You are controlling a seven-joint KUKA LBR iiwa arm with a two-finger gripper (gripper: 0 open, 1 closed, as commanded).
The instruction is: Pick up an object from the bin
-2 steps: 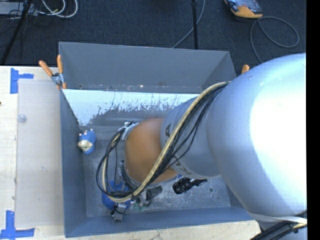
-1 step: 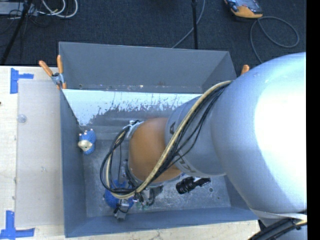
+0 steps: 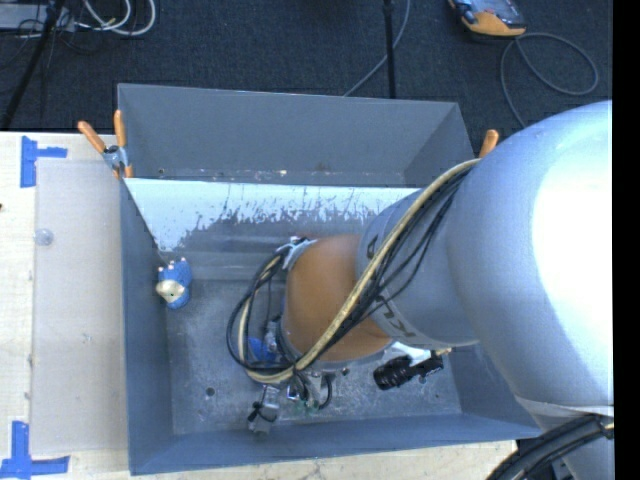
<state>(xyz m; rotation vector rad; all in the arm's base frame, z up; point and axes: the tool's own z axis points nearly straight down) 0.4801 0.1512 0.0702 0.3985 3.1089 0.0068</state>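
My gripper (image 3: pixel 266 412) is low over the bin's front floor, just left of the middle, near the front wall. A small blue thing (image 3: pixel 262 350) peeks out beside it, mostly hidden under the wrist. A black oblong thing (image 3: pixel 404 371) lies to the gripper's right on the floor. Nothing shows in the gripper's grasp.
A small blue and cream toy-like thing (image 3: pixel 173 285) lies alone by the bin's left wall. The arm with its orange cover and looped cables hides the middle and right of the bin. Bare floor shows between the toy and the gripper.
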